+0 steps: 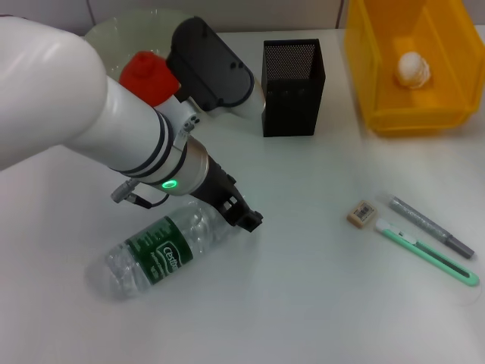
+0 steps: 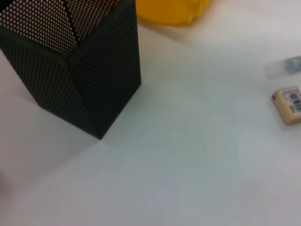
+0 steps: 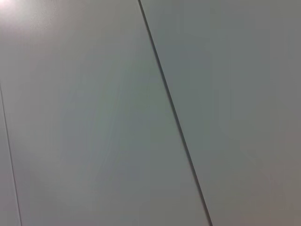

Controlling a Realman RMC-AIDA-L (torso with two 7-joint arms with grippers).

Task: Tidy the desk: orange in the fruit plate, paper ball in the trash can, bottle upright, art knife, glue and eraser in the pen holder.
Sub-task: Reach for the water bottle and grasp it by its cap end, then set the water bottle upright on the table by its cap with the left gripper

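Left tool (image 1: 244,218) low over white worktop (image 1: 303,303), at neck end of bottle (image 1: 163,250) lying on side; grip unclear, cannot tell. Paper ball (image 1: 414,69) inside yellow bin (image 1: 379,68). Eraser (image 1: 361,213), glue (image 1: 430,225), art knife (image 1: 426,252) lie together, well apart from black mesh pen holder (image 1: 292,87). Right tool not seen.

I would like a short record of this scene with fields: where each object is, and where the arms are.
bottle: lying on its side, left of centre
left gripper: at the bottle's neck end
paper ball: inside yellow bin
pen holder: upright, far centre
eraser, glue, art knife: on table, right side
right arm: not seen
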